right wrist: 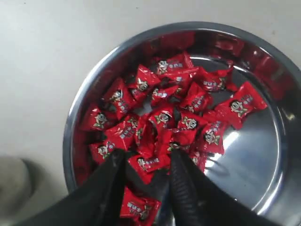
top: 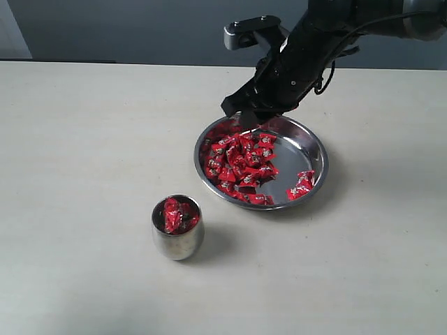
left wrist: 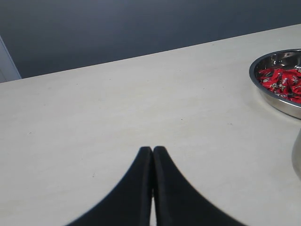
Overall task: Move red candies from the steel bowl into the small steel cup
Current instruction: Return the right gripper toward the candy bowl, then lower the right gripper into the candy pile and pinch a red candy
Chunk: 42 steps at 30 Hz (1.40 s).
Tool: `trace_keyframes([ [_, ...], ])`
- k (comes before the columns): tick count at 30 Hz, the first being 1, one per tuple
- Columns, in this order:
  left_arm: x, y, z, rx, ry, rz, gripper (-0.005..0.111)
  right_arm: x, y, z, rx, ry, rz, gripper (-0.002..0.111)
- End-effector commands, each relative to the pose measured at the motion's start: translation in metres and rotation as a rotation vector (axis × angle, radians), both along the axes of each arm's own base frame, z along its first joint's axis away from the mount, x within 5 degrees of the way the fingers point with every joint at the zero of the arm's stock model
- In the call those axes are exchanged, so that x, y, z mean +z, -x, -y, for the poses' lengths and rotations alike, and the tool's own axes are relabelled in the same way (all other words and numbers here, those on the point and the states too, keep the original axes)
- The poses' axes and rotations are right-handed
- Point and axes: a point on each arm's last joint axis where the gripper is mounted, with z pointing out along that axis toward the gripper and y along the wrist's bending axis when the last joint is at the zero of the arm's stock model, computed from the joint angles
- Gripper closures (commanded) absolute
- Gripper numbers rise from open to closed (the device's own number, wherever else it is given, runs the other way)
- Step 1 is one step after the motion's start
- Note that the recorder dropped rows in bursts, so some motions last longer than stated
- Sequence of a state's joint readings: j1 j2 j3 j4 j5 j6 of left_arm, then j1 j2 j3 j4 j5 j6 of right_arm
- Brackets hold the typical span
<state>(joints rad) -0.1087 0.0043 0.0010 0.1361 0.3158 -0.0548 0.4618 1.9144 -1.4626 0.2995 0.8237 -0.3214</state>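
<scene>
Over the steel bowl (top: 316, 143), the right claw (right wrist: 148, 157) hangs half open, empty, so one of the red candies (top: 241, 164) fits between.

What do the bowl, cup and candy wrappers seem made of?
The steel bowl: polished metal, probably steel; wall shows red reflections. The small steel cup: same shiny metal, reflective wall. The red candies: glossy crinkled wrappers, foil or plastic; cannot tell which.
</scene>
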Motion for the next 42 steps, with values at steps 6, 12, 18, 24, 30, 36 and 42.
trace_keyframes([
  [6, 0.001, 0.0, 0.0, -0.007, 0.007, 0.012, 0.106, -0.051, -0.013, 0.015, -0.023, 0.09, -0.137, 0.076],
  [12, 0.001, 0.0, 0.0, -0.007, 0.007, 0.012, 0.106, -0.077, -0.015, 0.026, -0.073, 0.239, -0.196, 0.076],
  [18, 0.001, 0.0, 0.0, -0.007, 0.007, 0.012, 0.106, -0.083, -0.014, 0.035, -0.078, 0.345, -0.222, 0.076],
  [24, 0.001, 0.0, 0.0, -0.007, 0.007, 0.012, 0.106, -0.082, -0.017, 0.023, -0.097, 0.217, -0.196, 0.076],
  [30, 0.001, 0.0, 0.0, -0.007, 0.007, 0.012, 0.106, -0.079, -0.019, 0.013, -0.069, 0.108, -0.175, 0.076],
  [36, 0.001, 0.0, 0.0, -0.007, 0.007, 0.012, 0.106, -0.078, -0.025, 0.01, -0.097, 0.068, -0.119, 0.076],
  [42, 0.001, 0.0, 0.0, -0.007, 0.007, 0.012, 0.106, -0.077, -0.026, 0.008, -0.109, 0.04, -0.104, 0.076],
])
